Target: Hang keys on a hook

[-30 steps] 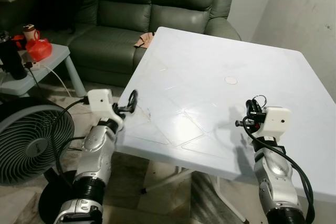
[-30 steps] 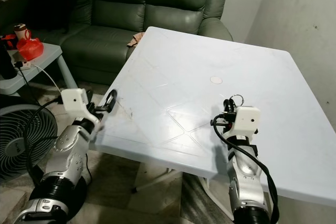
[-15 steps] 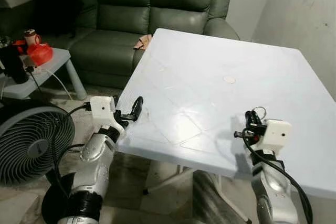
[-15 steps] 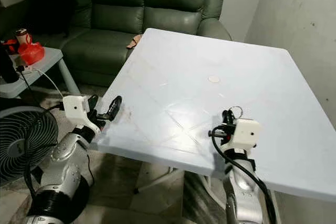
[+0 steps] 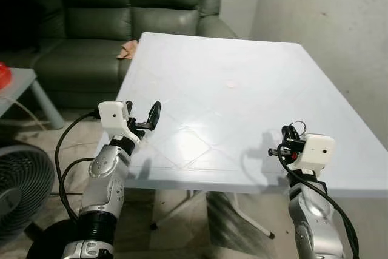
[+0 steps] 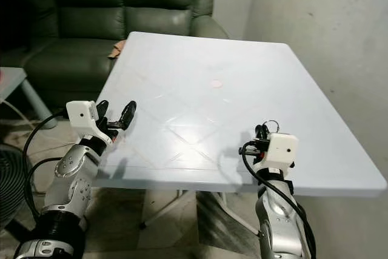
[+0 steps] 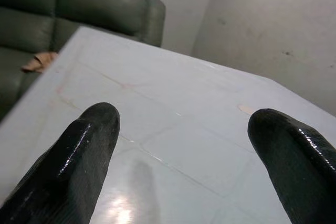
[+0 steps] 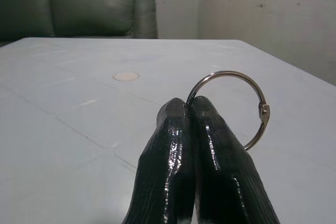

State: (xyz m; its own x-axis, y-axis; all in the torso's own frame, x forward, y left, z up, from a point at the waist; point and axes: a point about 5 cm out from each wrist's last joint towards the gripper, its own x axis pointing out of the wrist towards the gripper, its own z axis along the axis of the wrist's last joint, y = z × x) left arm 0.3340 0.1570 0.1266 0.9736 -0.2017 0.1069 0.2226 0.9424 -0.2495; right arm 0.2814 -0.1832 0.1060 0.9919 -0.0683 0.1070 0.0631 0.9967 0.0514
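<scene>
The key ring, right of centre, is pinched tight by the right gripper; the left gripper is held wide. The pinch should be kept firm until a hook is found.

Both arms are raised at the table's near edge. The left gripper is spread wide; the right gripper pinches a key ring.
</scene>
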